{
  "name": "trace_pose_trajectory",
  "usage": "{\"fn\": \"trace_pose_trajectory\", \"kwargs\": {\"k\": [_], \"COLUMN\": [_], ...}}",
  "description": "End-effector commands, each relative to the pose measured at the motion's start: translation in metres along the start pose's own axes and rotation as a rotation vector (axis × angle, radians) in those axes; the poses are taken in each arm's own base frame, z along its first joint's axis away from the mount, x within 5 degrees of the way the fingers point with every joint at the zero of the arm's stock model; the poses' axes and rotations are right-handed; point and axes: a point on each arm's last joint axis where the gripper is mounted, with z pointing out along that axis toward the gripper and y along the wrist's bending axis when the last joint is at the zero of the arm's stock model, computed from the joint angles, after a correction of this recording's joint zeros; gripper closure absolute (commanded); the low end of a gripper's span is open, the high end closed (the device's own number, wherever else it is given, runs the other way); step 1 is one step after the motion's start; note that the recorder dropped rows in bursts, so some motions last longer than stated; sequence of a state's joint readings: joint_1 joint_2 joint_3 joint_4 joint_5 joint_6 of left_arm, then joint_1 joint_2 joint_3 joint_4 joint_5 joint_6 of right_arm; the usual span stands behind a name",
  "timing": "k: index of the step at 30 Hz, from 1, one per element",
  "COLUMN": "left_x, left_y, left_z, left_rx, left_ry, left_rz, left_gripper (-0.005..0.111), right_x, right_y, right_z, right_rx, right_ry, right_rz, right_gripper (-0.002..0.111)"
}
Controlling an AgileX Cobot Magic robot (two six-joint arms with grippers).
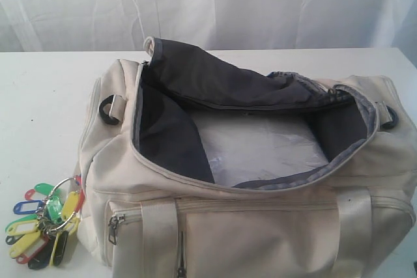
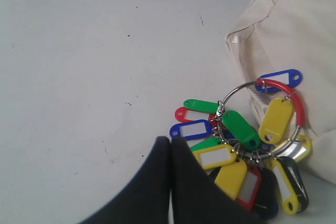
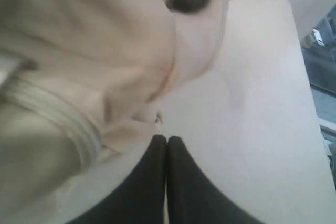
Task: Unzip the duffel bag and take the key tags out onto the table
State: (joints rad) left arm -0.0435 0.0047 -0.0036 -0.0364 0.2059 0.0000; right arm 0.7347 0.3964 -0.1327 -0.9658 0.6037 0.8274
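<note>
The cream duffel bag lies on the white table with its top zip undone; the flap is folded back, showing dark grey lining and a pale bottom. The key tags, in yellow, green, blue, red and black on metal rings, rest on the table against the bag's left end. In the left wrist view the key tags lie just beside my left gripper, which is shut and holds nothing. My right gripper is shut and empty, near the bag's end. Neither gripper shows in the exterior view.
A white curtain hangs behind the table. Black D-rings sit at both ends of the bag. The table's right edge runs close to the bag's right end.
</note>
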Motion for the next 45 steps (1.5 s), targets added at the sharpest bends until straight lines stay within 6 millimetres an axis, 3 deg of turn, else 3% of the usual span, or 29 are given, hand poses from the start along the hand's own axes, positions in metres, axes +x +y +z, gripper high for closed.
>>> {"fn": "trace_pose_trajectory", "kwargs": {"k": [1, 7, 10, 29, 33, 37, 42, 45], "left_x": [0.001, 0.001, 0.001, 0.001, 0.001, 0.001, 0.001, 0.001], "left_y": [-0.001, 0.0, 0.0, 0.0, 0.0, 0.0, 0.0, 0.0], "left_z": [0.0, 0.0, 0.0, 0.0, 0.0, 0.0, 0.0, 0.0], "left_rx": [0.004, 0.004, 0.004, 0.004, 0.004, 0.004, 0.004, 0.004], "left_ry": [-0.001, -0.004, -0.006, -0.006, -0.006, -0.006, -0.006, -0.006], "left_rz": [-0.014, -0.014, -0.014, -0.014, -0.014, -0.014, -0.014, -0.014], "left_gripper": [0.107, 0.107, 0.107, 0.107, 0.107, 0.107, 0.107, 0.107], "right_x": [0.041, 0.043, 0.047, 0.045, 0.048, 0.039, 0.031, 0.029], "right_y": [-0.01, -0.027, -0.031, -0.029, -0.021, -0.009, 0.01, 0.013], "right_z": [-0.002, -0.025, -0.028, -0.026, -0.022, -0.02, -0.019, -0.019], "right_rx": [0.159, 0.431, 0.507, 0.462, 0.363, 0.207, -0.073, -0.138], "right_ry": [0.008, -0.152, -0.129, -0.139, -0.122, -0.194, -0.236, -0.226], "right_rz": [0.093, 0.256, 0.285, 0.269, 0.433, 0.422, 0.912, 1.041], "right_gripper": [0.108, 0.108, 0.108, 0.108, 0.108, 0.108, 0.108, 0.108]}}
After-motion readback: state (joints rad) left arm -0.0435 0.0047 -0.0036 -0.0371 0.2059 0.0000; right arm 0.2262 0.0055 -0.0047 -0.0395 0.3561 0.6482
